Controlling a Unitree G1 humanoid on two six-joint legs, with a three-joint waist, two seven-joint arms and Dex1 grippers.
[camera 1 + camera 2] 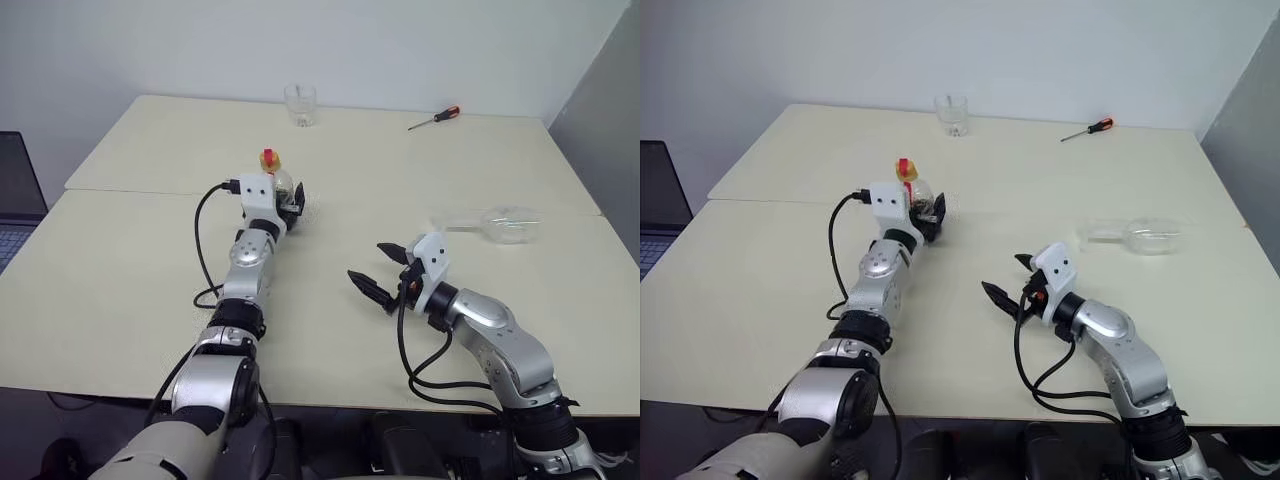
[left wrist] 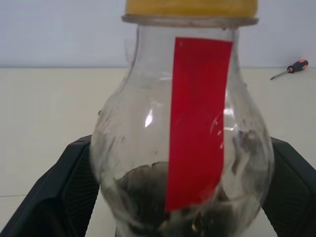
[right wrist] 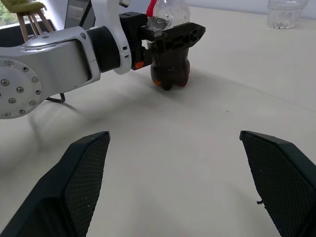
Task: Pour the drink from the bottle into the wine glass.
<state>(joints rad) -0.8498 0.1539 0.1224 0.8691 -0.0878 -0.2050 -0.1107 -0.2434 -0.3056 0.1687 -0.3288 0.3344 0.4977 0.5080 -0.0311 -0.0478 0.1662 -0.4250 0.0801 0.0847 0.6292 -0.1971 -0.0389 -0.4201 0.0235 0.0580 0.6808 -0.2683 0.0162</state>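
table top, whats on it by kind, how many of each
bottle: 1, upright with a yellow cap, between the open fingers of the left gripper
wine glass: 1, lying on its side
tumbler: 1, upright near the far edge
screwdriver: 1, near the far edge
total: 4

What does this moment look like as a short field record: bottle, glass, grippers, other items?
bottle: upright on table, between the open fingers of left gripper; cap on
drink: dark, low in bottle
wine glass: lying on its side, on robot's right
right gripper: open, empty
tumbler: far edge
screwdriver: far right
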